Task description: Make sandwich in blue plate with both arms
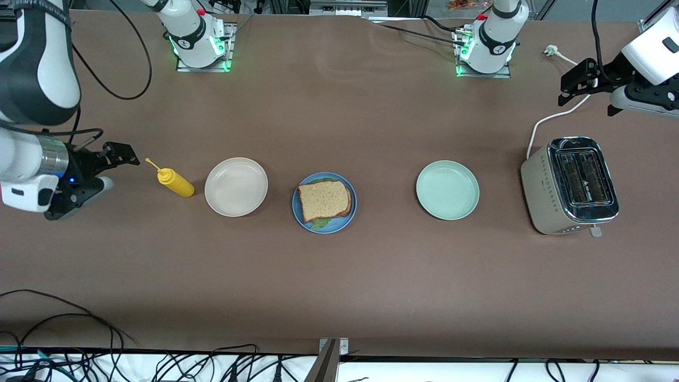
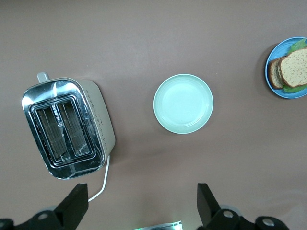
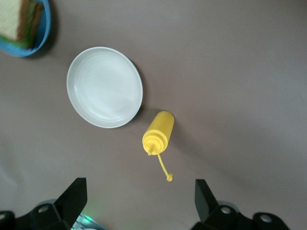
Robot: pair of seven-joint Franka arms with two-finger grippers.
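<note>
Sitting done in the blue plate (image 1: 324,222) mid-desk, the sandwich (image 1: 324,200), with the left gripper (image 1: 572,87) hanging wide and empty over the toaster (image 1: 570,183) end, the right gripper (image 1: 119,155) wide and empty beside the mustard bottle (image 1: 176,182), somewhat nearer the plate.

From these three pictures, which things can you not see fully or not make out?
- Sandwich: the top bread slice hides the filling; only a bit of lettuce shows in the front view.
- Blue plate: the right wrist view's edge cuts it off.
- Left gripper and right gripper: open, the left arm waiting and the right arm still moving at the table's ends; each wrist view shows only fingertips.
</note>
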